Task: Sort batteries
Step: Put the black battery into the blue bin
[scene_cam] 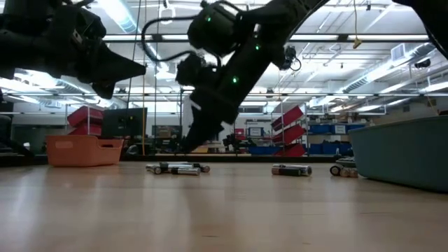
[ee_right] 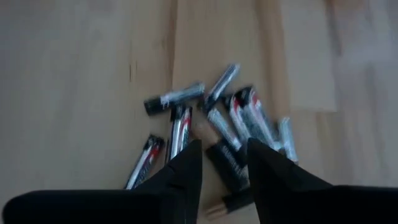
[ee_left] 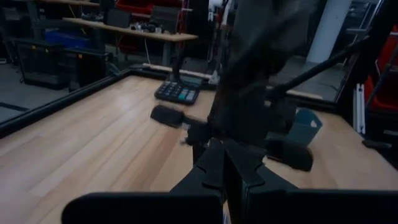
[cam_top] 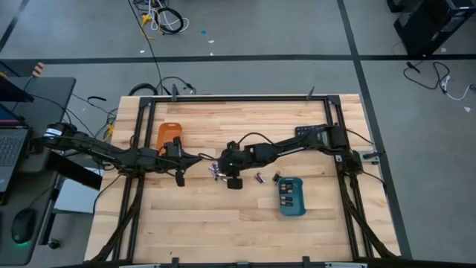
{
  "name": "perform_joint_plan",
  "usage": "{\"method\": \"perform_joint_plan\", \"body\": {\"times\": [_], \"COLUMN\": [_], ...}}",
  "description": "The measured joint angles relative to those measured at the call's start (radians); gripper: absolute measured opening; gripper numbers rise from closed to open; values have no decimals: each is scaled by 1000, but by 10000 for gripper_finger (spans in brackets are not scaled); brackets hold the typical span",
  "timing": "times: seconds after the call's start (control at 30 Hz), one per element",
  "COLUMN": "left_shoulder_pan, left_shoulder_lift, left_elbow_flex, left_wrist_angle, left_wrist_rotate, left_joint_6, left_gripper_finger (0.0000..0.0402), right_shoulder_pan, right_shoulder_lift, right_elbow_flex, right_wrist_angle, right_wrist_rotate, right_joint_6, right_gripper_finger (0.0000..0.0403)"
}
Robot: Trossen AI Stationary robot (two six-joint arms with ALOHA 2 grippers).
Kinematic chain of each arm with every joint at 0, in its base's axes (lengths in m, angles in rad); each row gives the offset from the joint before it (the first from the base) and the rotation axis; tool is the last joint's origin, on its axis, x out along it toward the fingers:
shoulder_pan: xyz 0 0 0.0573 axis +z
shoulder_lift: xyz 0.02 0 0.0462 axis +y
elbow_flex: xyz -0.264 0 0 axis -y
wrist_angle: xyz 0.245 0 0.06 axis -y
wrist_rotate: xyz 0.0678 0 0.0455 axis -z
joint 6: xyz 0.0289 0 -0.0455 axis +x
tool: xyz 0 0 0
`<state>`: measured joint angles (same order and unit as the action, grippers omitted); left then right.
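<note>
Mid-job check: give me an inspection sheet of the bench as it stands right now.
Surface: wooden table, much bare board.
Job's things: loose batteries piled at centre; more batteries inside blue tray; orange tray at rear left.
Clutter: black calculator at rear right.
Hands: right hand open, low over the pile; left hand shut, waiting left of it, holding nothing seen.
Cables: bundles on floor behind table.
Surroundings: laptop desk to the left; shelving beyond.

Glossy, seemingly metal batteries [ee_right: 231,122] lie on smooth wooden table [ee_right: 74,74].
</note>
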<state>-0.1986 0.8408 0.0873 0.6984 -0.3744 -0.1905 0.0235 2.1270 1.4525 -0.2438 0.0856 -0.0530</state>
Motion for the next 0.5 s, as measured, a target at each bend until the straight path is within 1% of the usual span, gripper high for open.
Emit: {"method": "perform_joint_plan", "body": {"times": [0.2, 0.5], "left_shoulder_pan": [0, 0], "left_shoulder_lift": [4, 4], "left_elbow_flex": [0, 0], "left_wrist_angle": [-1, 5], "left_wrist_rotate": [0, 0], "left_joint_6": [-2, 0], "left_gripper_finger": [0, 0], "right_shoulder_pan": [-1, -1], "right_shoulder_lift": [45, 48], "right_elbow_flex": [0, 0], "right_wrist_angle": [2, -20], "right_wrist_rotate": [7, 8], "right_joint_6": [31, 33], "right_gripper_finger": [114, 109]}}
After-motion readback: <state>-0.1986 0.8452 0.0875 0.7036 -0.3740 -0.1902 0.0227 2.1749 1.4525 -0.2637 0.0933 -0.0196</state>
